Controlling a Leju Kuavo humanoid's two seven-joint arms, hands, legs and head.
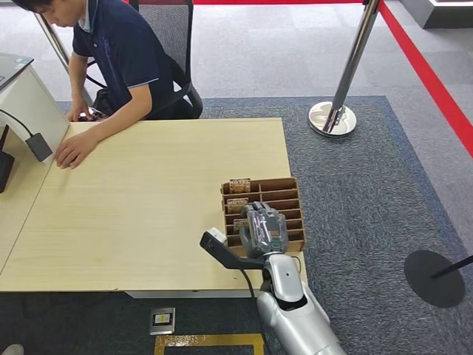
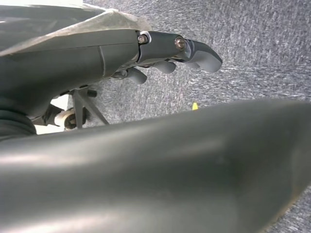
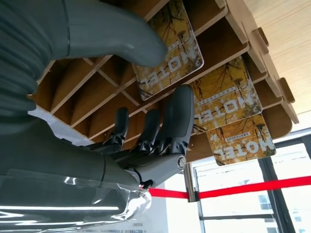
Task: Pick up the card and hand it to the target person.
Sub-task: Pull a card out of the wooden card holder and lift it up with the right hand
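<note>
A brown slotted card holder stands on the wooden table near its right front corner. Three yellow "HOTEL" cards stand in its left slots. My right hand hovers over the holder's near rows. In the right wrist view the thumb lies over the nearest card, and the dark fingers stand on its other side with a small gap. Two more cards sit behind it. The card still sits in its slot. My left hand hangs over the grey carpet, holding nothing.
A person in a dark shirt sits at the table's far left, one hand flat on the top. The black corded camera mount on my right wrist is beside the holder. A white monitor stands at the left. A stanchion base stands beyond the table.
</note>
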